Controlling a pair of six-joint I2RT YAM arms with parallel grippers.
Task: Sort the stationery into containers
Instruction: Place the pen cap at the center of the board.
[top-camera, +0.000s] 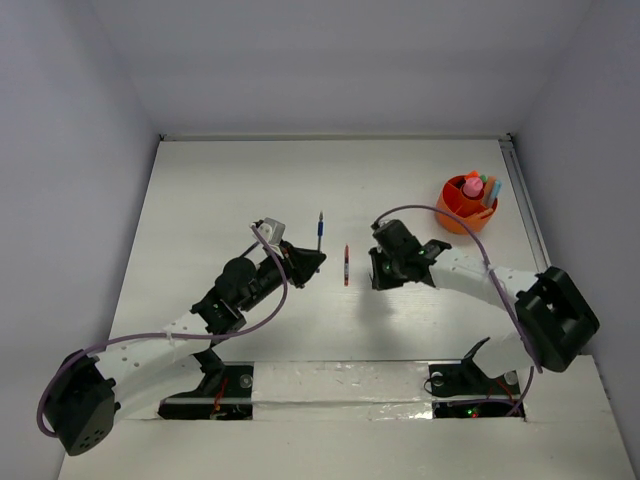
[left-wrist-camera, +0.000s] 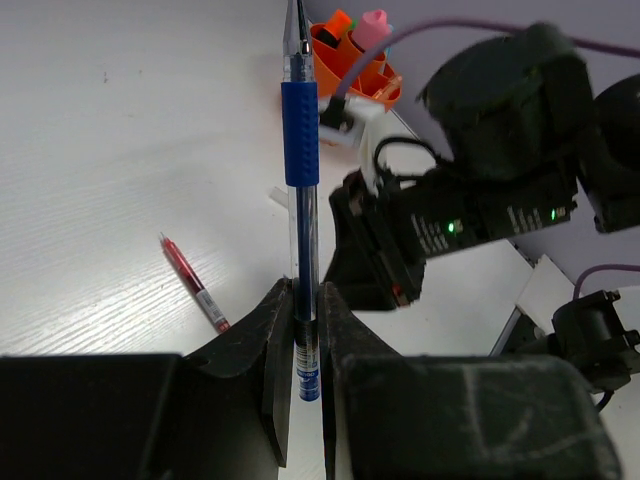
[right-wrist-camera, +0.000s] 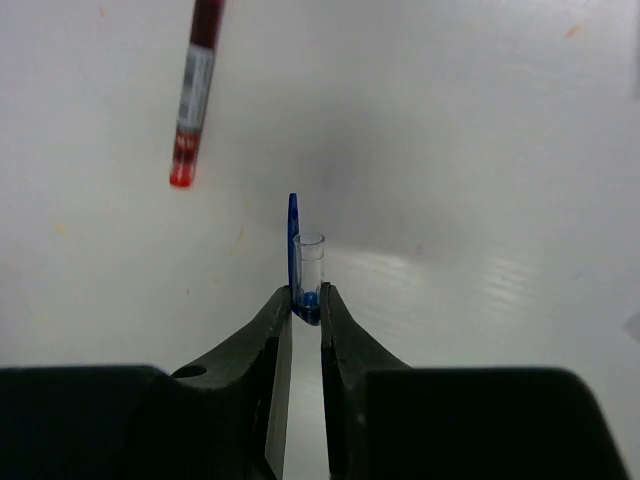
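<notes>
Blue pen (left-wrist-camera: 300, 150) is being pinched at its tail by left gripper (left-wrist-camera: 305, 300) — right gripper (right-wrist-camera: 306, 300) is pinching a clear cap (right-wrist-camera: 310, 258), probably lining up for recapping.

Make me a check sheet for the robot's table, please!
Surface: white table, a few tiny marks.
Job's things: blue pen held off the table; red pen lying flat between the arms; orange holder at the far right with several items inside.
Clutter: nothing seen.
Tools: left tool shut on blue pen; right tool shut on pen cap.
Cables: purple cable loops over the right arm; another runs along the left.
Surroundings: plain walls.
</notes>
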